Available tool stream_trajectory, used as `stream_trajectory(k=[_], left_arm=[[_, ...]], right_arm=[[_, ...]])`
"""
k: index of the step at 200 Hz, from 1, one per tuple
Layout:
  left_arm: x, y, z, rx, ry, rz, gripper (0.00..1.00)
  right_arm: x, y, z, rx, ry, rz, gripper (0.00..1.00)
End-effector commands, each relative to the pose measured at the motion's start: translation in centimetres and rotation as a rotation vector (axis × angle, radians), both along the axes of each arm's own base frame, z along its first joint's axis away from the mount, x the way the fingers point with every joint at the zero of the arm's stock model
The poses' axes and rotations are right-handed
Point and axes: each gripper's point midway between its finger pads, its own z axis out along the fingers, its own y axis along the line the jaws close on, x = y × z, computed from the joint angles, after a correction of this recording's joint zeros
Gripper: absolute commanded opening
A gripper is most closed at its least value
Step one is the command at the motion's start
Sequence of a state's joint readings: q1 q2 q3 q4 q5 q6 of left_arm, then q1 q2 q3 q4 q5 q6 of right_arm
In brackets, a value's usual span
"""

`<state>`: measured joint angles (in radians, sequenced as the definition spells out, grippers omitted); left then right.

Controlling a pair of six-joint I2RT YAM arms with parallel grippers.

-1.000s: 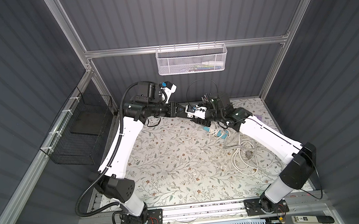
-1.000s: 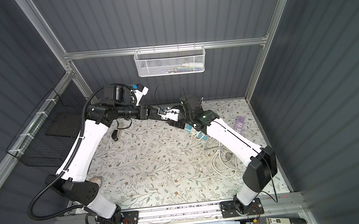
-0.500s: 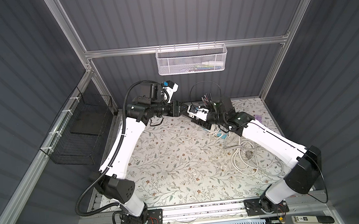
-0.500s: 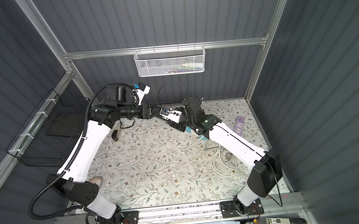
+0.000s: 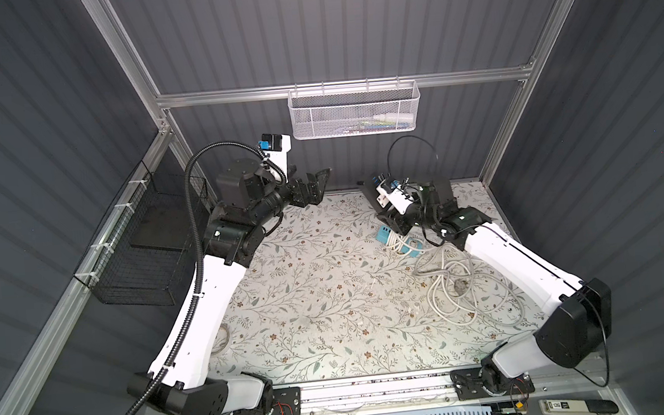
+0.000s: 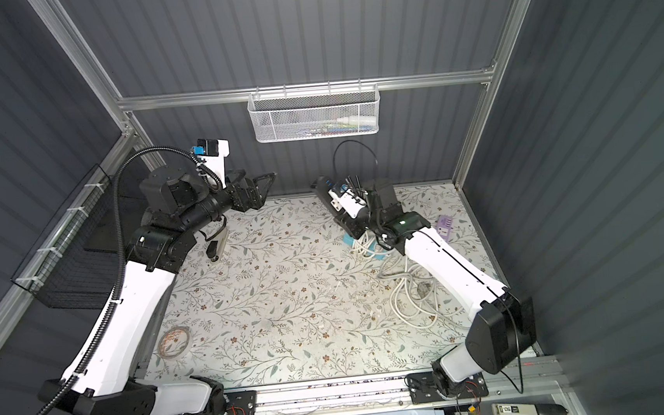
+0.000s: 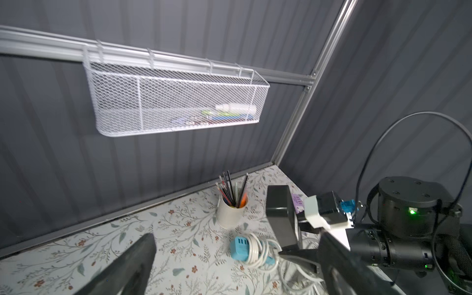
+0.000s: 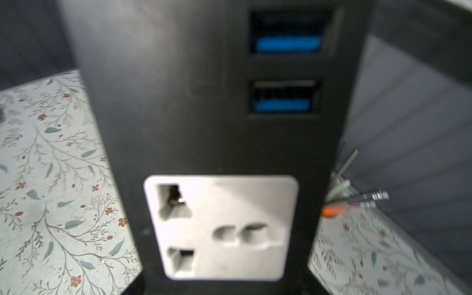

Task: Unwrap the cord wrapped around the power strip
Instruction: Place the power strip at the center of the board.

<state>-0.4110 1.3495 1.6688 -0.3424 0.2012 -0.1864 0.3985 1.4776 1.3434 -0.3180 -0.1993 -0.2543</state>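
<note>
My right gripper (image 5: pixel 396 220) is shut on a black power strip (image 8: pixel 204 102) with a white socket and two blue USB ports. It holds the strip tilted above the mat at the back (image 5: pixel 374 195) (image 6: pixel 323 189). Directly below lies a small blue power strip (image 7: pixel 238 246) (image 5: pixel 384 234) with white cord (image 7: pixel 255 249) wound round its middle. That cord trails into a loose heap (image 5: pixel 456 284) by the right arm. My left gripper (image 5: pixel 318 187) (image 7: pixel 236 238) hangs open and empty, well left of both strips.
A white cup of pens (image 7: pixel 229 212) stands by the back wall near the blue strip. A white mesh basket (image 5: pixel 355 113) hangs on the back rail and a black wire basket (image 5: pixel 151 247) on the left wall. A purple item (image 6: pixel 445 224), a tape roll (image 6: pixel 174 340) and a stapler-like tool (image 6: pixel 218 246) lie on the mat.
My left gripper was shut on the far end of the black strip, away from the right gripper. It has opened and drawn back to the left. The right arm still holds the strip.
</note>
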Motion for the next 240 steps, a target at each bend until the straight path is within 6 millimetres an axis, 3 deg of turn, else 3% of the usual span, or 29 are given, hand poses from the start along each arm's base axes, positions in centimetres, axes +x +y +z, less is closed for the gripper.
stream_trajectory(k=[1,35,43,90,136,175,240], left_arm=[[1.9,0.9,-1.4,0.042,-0.021,0.081,1.00],[2.4,0.9,-3.3,0.065,-0.005,0.097,1.00],[2.5,0.9,-3.5,0.071,-0.005,0.099,1.00],[2.5,0.9,-4.1,0.070,-0.006,0.097,1.00],[2.1,1.2,-4.9,0.072,0.006,0.100,1.00],[1.7,1.2,-5.3,0.068,0.015,0.096,1.00],[1.3,1.2,-5.8,0.069,0.029,0.087,1.00]], right_arm=[[1.3,-5.3,1.5,0.143,0.046,-0.249,0.00],[2.8,-12.8,-1.3,0.201,0.171,-0.529,0.00],[2.8,-14.0,-2.7,0.196,0.227,-0.575,0.00],[4.4,-19.2,-9.0,0.206,0.416,-0.790,0.00],[7.2,-21.8,-13.7,0.191,0.552,-0.890,0.00],[9.2,-23.0,-16.6,0.148,0.623,-0.944,0.00],[8.6,-24.2,-20.0,0.072,0.723,-1.008,0.00]])
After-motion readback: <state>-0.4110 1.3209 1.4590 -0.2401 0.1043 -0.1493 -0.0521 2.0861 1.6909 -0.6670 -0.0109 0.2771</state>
